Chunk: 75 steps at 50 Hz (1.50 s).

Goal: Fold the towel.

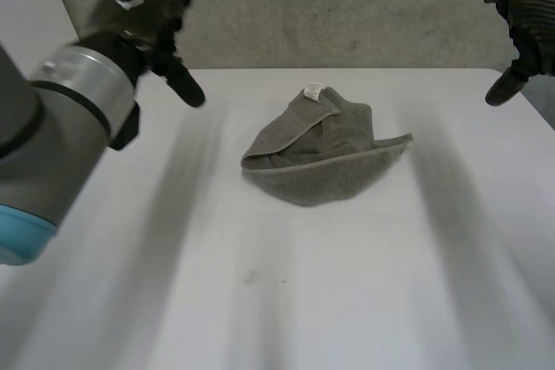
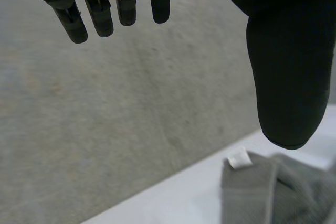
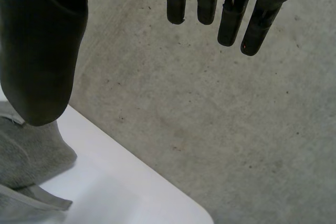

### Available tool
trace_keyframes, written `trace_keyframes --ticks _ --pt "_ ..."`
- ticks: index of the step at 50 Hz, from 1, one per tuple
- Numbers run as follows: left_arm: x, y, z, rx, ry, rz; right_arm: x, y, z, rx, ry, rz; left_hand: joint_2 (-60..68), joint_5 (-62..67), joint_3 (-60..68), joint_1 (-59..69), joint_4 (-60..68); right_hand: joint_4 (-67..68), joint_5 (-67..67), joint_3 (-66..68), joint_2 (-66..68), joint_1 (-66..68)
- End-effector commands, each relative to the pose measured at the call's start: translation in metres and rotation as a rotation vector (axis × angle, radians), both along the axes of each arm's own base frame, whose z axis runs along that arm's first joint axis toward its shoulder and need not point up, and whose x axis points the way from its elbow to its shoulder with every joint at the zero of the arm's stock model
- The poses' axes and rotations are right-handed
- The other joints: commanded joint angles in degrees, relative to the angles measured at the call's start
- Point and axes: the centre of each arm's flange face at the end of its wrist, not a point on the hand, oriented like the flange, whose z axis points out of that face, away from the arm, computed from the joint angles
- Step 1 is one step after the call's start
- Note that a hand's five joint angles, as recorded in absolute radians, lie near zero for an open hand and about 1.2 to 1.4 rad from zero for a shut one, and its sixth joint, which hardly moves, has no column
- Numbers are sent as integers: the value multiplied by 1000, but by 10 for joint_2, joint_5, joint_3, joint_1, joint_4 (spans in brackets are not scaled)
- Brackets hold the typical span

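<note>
Right, you've got the towel (image 1: 323, 152) lying crumpled in a loose heap on the white table (image 1: 260, 301), toward the far side and about midway between the two arms. One flap is folded over the top of the heap, with a small white label (image 1: 313, 90) sticking up at its far end. A hemmed edge runs along the near side and ends in a point toward the right arm. Neither hand touches it.

Left hand (image 1: 147, 15) hangs in the air over the table's far left part, well apart from the towel, thumb pointing down. In its wrist view you see the fingers (image 2: 100, 9) straight and spread away from the thumb (image 2: 286, 77), nothing between them. The label and that end of the towel lie on the table beyond the thumb tip.

Right hand (image 1: 525, 15) hovers by the far right corner, also well apart from the towel. Its wrist view shows fingers (image 3: 231, 14) straight and thumb (image 3: 39, 51) off to the side, nothing held. The towel's pointed end sits just past the thumb.

Grey concrete wall (image 1: 347, 6) behind the table.
</note>
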Motion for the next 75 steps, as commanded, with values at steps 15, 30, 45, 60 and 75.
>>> trace_keyframes --ticks 15,30,45,60,75 --pt "34 -10 13 51 -6 110 4 -7 8 101 -61 10 3 -19 4 -1 4 -50 -39 -39 -41 -27" --pt "17 -26 -24 120 -50 22 15 -12 -13 139 46 98 3 -19 4 -1 4 -50 -39 -39 -41 -27" --pt "-40 -66 -148 150 -199 -352 48 -60 -98 278 142 300 114 92 114 110 115 -29 -18 -18 -20 -6" --pt "-59 -95 -244 150 -343 -406 66 -112 -197 374 108 310 250 229 251 246 251 77 88 88 86 100" --pt "-56 -107 -230 23 -446 -313 74 -118 -214 386 110 333 702 681 703 699 703 650 661 661 659 673"
